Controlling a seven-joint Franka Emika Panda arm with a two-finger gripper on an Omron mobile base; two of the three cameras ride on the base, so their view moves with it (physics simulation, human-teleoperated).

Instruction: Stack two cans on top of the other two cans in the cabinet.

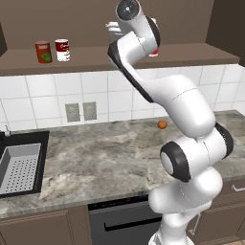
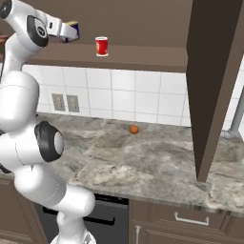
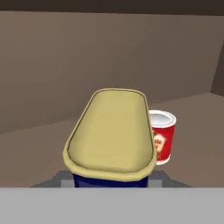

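My gripper (image 2: 71,32) is shut on the small dark blue can (image 3: 111,135), whose yellow top faces the hand camera. It holds the can up at the height of the cabinet's open shelf (image 2: 143,57). Just to the right on the ledge stands the bright red can with a pale label (image 2: 101,46), also seen behind the held can (image 3: 162,136). Further left on the shelf (image 1: 95,58), the dull orange-red can with a green patch (image 1: 43,51) and the red-topped, white-bottomed can (image 1: 62,50) stand side by side. My arm partly hides the bright red can (image 1: 154,51).
A small orange fruit (image 1: 162,124) lies on the marble counter (image 1: 105,158) near the tiled wall. A sink with a perforated basket (image 1: 19,167) is at the left. A tall dark cabinet side panel (image 2: 209,86) descends to the counter at the right.
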